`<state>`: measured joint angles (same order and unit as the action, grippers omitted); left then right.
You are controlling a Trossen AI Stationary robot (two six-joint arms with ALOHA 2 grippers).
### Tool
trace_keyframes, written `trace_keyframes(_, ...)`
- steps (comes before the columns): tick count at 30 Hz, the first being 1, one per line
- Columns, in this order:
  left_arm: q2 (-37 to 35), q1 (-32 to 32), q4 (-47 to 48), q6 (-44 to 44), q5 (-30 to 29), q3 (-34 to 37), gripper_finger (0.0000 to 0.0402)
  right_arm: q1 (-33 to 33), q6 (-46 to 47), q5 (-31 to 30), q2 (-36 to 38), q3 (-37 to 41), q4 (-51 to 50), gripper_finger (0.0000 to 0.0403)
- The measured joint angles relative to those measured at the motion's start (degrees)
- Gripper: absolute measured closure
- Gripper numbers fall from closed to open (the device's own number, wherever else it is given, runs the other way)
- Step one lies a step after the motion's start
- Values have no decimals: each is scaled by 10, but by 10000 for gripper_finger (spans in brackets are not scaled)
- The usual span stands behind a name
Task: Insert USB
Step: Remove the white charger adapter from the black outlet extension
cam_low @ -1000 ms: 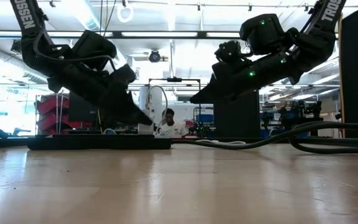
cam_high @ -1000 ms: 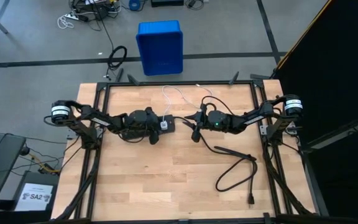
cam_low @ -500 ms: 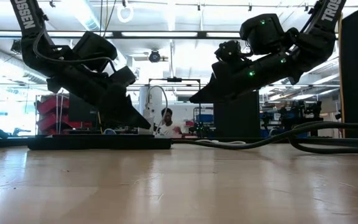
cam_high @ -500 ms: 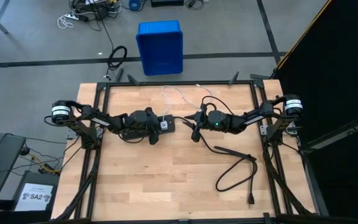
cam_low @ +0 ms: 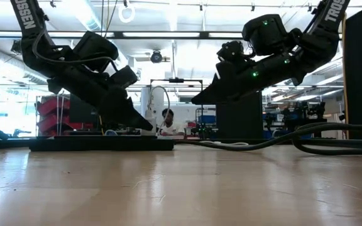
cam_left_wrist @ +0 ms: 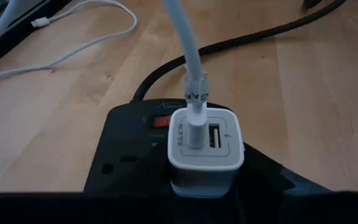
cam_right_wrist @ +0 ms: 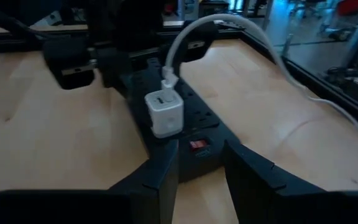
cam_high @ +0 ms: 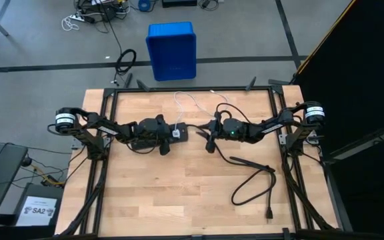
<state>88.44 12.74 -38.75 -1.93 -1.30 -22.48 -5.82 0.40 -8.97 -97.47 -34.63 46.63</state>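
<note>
The white USB cable has one plug stuck in the left port of a white charger. The charger stands in a black power strip at the table's middle. From the plug the cable arches up and loops toward the far edge, where its other end lies on the wood. My left gripper is low at the strip, close by the charger. My right gripper is open and hovers raised just right of the strip's switch end.
The strip's thick black cord runs right from the strip and loops over the table's near right part. A blue bin stands on the floor beyond the far edge. Bare wood lies in the near left area.
My left gripper has closed partway. The right arm, the charger and the cable have kept still.
</note>
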Motion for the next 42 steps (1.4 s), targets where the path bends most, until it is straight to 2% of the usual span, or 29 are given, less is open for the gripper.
trace_keyframes(8,0,-2,-26,24,60,-11,277,0,-5,47,0,0,1,301)
trace_keyframes(26,0,-27,-30,41,64,-19,272,13,14,57,-1,-6,-5,297)
trace_keyframes(35,80,-38,0,27,70,-86,271,20,-7,60,-111,-88,-18,283)
trace_keyframes(42,99,-38,-1,10,58,-97,271,9,0,68,-119,-89,-25,261)
